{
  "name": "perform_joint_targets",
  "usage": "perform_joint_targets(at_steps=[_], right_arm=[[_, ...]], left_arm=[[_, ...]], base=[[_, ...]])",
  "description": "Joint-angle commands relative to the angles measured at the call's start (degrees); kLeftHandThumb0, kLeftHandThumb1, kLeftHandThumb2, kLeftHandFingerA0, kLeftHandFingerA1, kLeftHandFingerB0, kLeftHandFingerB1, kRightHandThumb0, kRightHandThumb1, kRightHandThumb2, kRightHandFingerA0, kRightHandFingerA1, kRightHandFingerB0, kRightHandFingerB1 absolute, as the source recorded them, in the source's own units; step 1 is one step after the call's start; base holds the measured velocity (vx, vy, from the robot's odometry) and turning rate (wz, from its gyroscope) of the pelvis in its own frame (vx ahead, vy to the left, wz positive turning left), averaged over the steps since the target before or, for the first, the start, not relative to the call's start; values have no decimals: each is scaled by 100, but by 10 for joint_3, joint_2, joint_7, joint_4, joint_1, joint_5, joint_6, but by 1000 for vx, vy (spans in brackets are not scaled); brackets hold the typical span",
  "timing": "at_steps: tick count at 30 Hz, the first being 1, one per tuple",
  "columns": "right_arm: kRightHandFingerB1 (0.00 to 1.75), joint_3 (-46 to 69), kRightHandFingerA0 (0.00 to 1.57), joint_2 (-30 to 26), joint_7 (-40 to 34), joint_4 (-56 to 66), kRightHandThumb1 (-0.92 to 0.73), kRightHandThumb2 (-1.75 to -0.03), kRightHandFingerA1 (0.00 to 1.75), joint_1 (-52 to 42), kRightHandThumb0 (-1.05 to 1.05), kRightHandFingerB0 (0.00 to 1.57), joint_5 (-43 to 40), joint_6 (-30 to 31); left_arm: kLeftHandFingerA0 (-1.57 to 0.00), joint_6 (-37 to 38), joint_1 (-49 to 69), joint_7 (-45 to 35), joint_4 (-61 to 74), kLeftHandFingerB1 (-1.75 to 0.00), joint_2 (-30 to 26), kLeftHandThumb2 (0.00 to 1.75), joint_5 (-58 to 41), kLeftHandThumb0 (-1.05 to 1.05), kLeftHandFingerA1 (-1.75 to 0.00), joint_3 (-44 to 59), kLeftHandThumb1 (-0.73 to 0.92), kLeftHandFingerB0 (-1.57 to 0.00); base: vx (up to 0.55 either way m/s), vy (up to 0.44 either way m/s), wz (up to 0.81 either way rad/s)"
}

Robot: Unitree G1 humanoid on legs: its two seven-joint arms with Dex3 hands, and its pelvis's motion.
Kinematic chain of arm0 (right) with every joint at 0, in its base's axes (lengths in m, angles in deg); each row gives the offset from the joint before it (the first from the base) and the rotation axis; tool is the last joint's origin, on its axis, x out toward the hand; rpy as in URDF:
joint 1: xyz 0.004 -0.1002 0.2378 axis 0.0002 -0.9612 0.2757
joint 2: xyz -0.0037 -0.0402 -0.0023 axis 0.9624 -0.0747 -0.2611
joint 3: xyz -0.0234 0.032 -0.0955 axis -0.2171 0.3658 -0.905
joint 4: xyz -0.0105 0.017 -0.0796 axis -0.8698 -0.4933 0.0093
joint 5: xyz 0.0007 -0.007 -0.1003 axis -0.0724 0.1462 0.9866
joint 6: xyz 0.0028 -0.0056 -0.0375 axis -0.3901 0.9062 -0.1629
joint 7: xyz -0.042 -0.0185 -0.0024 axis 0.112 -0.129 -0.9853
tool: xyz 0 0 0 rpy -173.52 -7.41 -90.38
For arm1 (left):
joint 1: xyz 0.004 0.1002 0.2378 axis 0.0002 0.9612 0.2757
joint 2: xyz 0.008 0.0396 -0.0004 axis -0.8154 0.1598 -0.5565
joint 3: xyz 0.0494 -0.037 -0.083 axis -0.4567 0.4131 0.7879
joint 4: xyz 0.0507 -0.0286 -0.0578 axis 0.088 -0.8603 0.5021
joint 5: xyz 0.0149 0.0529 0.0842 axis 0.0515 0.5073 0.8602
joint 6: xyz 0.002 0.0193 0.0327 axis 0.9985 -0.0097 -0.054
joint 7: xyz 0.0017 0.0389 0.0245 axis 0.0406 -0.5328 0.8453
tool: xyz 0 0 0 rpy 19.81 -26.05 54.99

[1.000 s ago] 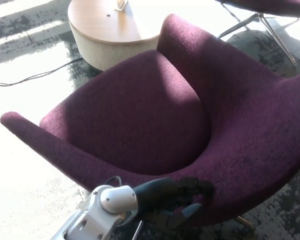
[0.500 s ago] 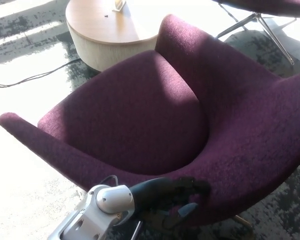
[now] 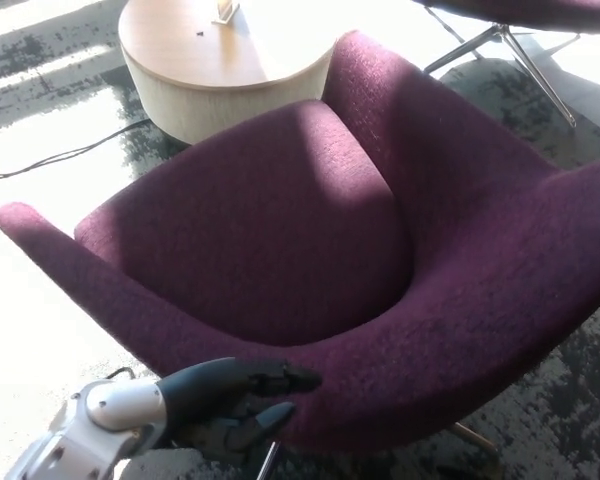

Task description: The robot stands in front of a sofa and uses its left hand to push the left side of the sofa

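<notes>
A purple fabric sofa chair fills the middle of the head view, its near armrest running from the left edge down to the lower right. My left hand comes in from the lower left on a silver and black forearm. It is open, fingers spread, right at the near armrest's outer side; contact cannot be told. My right hand does not show.
A round wooden table stands behind the chair at the top left. A black cable lies on the floor to the left. Metal legs of another chair show at the top right. The chair's own base leg peeks out bottom right.
My left hand has drawn back to the left along the near armrest and now points its fingers at it. The chair has turned slightly in the picture, and the view has shifted a little.
</notes>
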Motion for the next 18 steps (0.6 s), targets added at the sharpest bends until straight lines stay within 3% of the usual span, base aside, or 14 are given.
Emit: perform_joint_targets(at_steps=[1, 15, 16, 18], right_arm=[[37, 13, 65, 0, 13, -6, -70, -62, 40, 2, -70, 53, -20, 7], [36, 20, 65, 2, 18, -7, -68, -62, 41, 4, -72, 51, -22, 10], [50, 20, 56, 2, 17, -6, -55, -92, 54, 4, -71, 44, -21, 11], [50, 18, 56, 1, 14, -6, -56, -93, 54, 2, -71, 44, -18, 9]], left_arm=[[0, 35, 5, -30, -27, -28, -17, 111, -26, -78, -29, 36, 75, -7], [0, 68, 8, -17, -70, -32, -28, 108, -17, -81, -38, 79, 73, -13], [0, 75, 8, -16, -77, -33, -30, 108, -19, -81, -38, 85, 74, -14], [0, 87, 7, -15, -90, -33, -34, 108, -18, -82, -39, 94, 74, -14]], base=[[0, 0, 0], [0, 0, 0], [0, 0, 0], [0, 0, 0]])
